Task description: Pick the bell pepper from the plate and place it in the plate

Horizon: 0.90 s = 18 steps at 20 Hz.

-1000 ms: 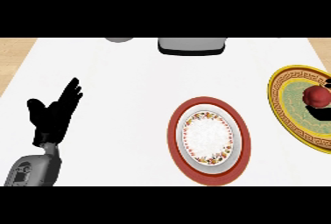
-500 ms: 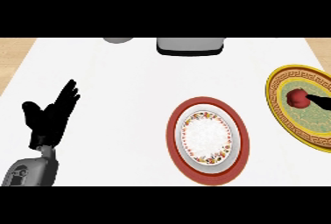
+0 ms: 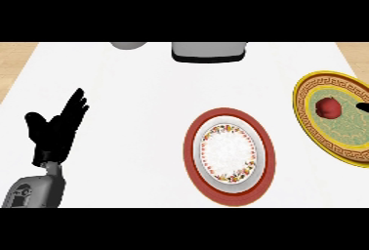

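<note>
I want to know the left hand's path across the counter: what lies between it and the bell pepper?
In the head view, the red-rimmed plate lies between the left hand and the bell pepper, which sits on the yellow-rimmed plate.

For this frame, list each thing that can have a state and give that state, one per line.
bell pepper: lying on the yellow plate, not held.
yellow plate: at the counter's right edge, holding the pepper.
red-rimmed plate: mid-counter, nothing on it.
left hand: open, fingers up, resting at the view's left.
right hand: only a dark tip at the right edge; state unclear.
</note>
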### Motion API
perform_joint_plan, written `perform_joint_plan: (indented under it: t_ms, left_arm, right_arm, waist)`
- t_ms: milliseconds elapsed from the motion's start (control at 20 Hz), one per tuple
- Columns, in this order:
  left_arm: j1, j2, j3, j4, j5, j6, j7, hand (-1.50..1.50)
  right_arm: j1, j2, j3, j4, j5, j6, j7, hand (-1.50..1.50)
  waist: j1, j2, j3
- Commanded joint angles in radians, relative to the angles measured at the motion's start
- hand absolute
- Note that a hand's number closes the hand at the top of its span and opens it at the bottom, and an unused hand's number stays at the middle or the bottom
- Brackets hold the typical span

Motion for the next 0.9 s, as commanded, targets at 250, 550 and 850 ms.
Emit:
perform_joint_plan:
  t_ms: [250,550,850]
  left_arm:
    - [0.027,-0.035,-0.01,0.011,-0.029,0.018,-0.041,0.0]
    - [0.02,0.014,0.033,-0.017,0.021,-0.057,0.0,0.0]
    - [-0.028,-0.017,0.011,0.006,-0.023,-0.012,0.001,0.0]
  right_arm:
    - [0.171,-0.051,-0.074,-0.079,-0.211,0.192,0.002,-1.5]
    - [0.104,-0.142,-0.055,0.157,-0.212,0.171,-0.138,-1.5]
    - [0.142,-0.246,-0.08,0.222,-0.25,0.23,-0.151,-1.5]
  waist:
    - [0.011,0.005,0.001]
    - [0.02,0.007,0.001]
    - [0.017,0.006,0.001]
